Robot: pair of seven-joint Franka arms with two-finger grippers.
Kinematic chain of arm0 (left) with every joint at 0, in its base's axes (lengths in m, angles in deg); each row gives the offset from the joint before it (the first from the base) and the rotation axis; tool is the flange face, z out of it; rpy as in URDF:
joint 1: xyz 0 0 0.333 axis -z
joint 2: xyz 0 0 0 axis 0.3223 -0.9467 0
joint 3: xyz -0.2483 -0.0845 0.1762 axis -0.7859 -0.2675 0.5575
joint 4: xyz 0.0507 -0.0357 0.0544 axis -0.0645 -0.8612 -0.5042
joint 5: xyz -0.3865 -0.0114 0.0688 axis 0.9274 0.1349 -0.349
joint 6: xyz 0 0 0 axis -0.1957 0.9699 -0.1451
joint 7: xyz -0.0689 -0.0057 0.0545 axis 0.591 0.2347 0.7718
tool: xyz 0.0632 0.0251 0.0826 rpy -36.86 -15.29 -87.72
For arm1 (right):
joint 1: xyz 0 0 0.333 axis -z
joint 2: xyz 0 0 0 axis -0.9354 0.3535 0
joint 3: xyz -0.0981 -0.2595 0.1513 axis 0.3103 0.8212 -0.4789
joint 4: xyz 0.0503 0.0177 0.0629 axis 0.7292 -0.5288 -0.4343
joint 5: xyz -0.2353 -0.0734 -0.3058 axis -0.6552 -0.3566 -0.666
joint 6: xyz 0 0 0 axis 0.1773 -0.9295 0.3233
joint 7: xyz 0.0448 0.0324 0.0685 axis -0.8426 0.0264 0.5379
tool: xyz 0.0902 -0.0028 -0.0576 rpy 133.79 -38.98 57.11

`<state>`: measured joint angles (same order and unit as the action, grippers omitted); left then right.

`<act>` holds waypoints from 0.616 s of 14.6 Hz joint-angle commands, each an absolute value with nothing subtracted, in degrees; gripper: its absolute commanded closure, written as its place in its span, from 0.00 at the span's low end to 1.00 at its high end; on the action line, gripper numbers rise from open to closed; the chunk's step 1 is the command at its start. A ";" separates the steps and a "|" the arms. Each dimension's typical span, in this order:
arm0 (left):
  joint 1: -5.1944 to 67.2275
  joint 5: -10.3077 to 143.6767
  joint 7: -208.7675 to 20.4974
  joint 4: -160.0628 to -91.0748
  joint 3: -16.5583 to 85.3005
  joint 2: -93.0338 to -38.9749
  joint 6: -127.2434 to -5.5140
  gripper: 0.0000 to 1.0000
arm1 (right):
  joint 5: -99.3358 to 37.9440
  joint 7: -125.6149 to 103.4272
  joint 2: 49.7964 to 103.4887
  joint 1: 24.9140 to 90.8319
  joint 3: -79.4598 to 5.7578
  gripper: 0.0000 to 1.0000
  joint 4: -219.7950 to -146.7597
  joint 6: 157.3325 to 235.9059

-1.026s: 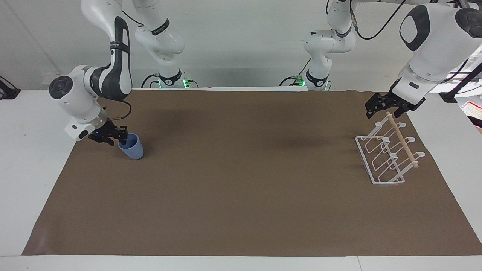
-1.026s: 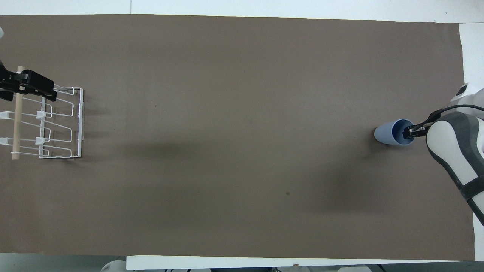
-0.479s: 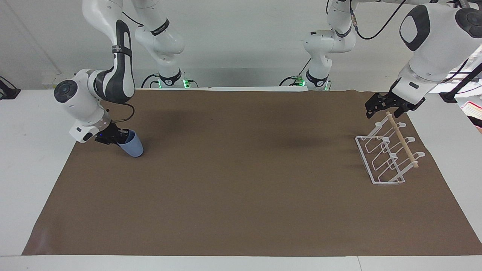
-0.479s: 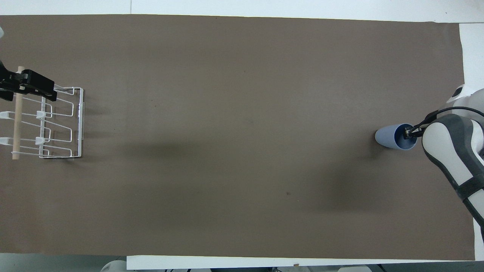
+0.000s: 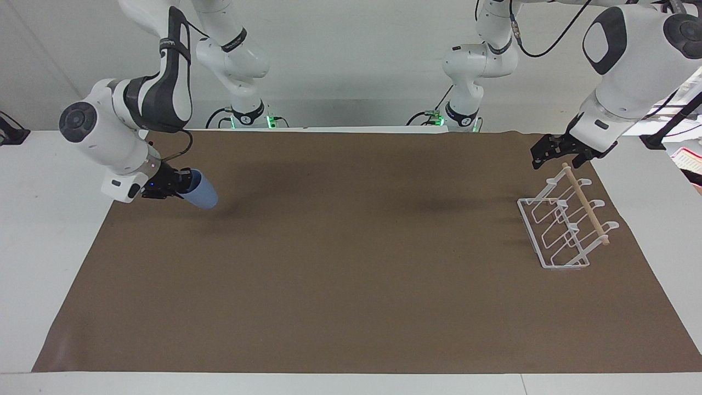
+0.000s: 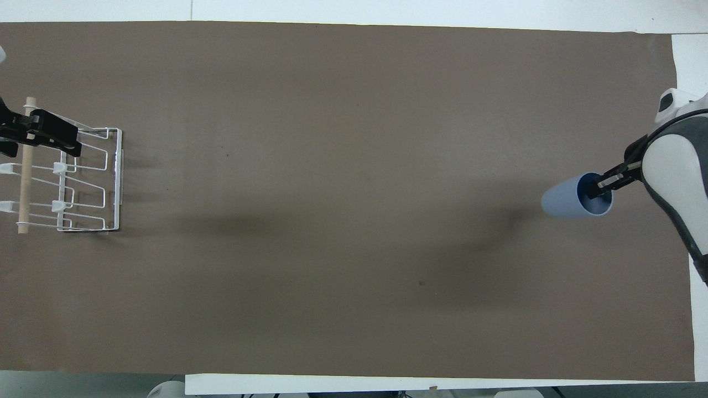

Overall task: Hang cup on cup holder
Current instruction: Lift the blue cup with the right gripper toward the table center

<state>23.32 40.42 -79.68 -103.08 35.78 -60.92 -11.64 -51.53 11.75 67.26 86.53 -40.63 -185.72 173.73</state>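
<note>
The light blue cup (image 5: 202, 192) hangs in the air over the right arm's end of the brown mat, tipped almost on its side with its base pointing toward the left arm's end. It also shows in the overhead view (image 6: 563, 199). My right gripper (image 5: 184, 184) is shut on the cup's rim, with one finger inside the mouth (image 6: 600, 188). The white wire cup holder (image 5: 565, 225) stands at the left arm's end of the mat (image 6: 83, 182). My left gripper (image 5: 558, 158) hovers open above the wooden dowel's end farthest from the robots.
A brown mat (image 5: 351, 274) covers most of the white table (image 5: 33, 219). Nothing else lies on the mat between the cup and the cup holder.
My right gripper has lifted the cup off the mat and tipped it from leaning to almost on its side. My left gripper has risen slightly at the dowel's end. The cup holder has not moved.
</note>
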 commanded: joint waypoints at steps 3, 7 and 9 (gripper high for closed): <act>24.16 39.96 -91.47 -106.62 35.38 -57.36 -11.05 0.00 | -24.50 13.34 67.37 84.34 -41.87 1.00 -183.59 164.19; 24.95 42.78 -100.11 -106.46 35.38 -57.26 -10.44 0.00 | -3.77 6.87 66.05 80.03 -41.95 1.00 -186.22 164.88; 24.95 42.95 -104.34 -106.46 35.29 -57.26 -10.26 0.00 | 2.50 2.81 65.44 76.00 -41.87 1.00 -187.80 169.26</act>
